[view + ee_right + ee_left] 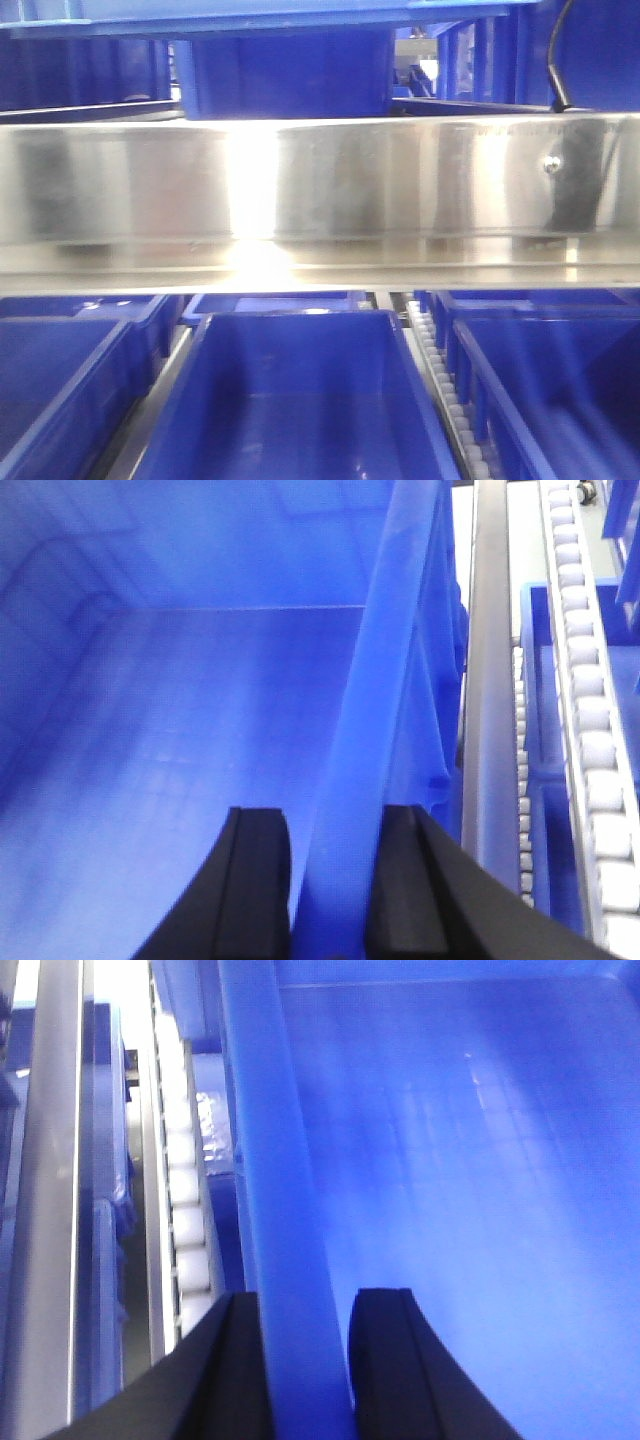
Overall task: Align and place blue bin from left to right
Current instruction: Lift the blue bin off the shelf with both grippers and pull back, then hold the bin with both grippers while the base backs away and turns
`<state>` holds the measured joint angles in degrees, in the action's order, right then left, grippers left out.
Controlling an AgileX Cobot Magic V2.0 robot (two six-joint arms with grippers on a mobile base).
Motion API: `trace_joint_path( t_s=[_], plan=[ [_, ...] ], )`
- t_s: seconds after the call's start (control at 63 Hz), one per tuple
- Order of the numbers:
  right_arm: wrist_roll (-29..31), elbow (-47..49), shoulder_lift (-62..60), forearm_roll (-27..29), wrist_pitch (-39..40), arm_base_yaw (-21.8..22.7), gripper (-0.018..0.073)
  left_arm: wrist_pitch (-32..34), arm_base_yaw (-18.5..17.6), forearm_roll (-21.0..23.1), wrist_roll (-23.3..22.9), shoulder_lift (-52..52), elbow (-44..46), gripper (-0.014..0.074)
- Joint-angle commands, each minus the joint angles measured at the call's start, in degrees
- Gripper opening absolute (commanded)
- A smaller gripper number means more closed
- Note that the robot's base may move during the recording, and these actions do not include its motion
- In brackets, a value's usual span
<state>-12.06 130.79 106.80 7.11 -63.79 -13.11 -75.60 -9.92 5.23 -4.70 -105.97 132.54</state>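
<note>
The blue bin (450,1160) fills both wrist views, empty, with its floor bare. In the left wrist view my left gripper (305,1360) is shut on the bin's left wall, one black finger (235,1370) outside and the other inside. On the opposite side, my right gripper (335,880) is shut on the right wall of the blue bin (200,730), one finger (255,890) inside and the other outside. In the front view a blue bin (300,400) sits low in the centre. Neither gripper shows there.
A shiny steel beam (320,190) crosses the front view, with more blue crates (290,70) above it. Other blue crates (60,380) (550,380) flank the centre one. White roller tracks (440,370) (185,1190) (590,700) and grey rails (485,680) run beside the walls.
</note>
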Motion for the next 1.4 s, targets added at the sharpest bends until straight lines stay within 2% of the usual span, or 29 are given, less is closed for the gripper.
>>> trace_joint_path(
  t_s=[0.0, 1.382],
  plan=[
    [2.04, 1.18, -1.35, 7.12, 5.61, -1.75, -0.0154, 7.00, -1.74, 12.32, 0.14, 2.18, 1.32, -0.0111],
    [2.04, 1.18, -1.35, 7.13, 5.71, -1.75, -0.0154, 7.00, -1.74, 12.32, 0.14, 2.18, 1.32, -0.0111]
  ],
)
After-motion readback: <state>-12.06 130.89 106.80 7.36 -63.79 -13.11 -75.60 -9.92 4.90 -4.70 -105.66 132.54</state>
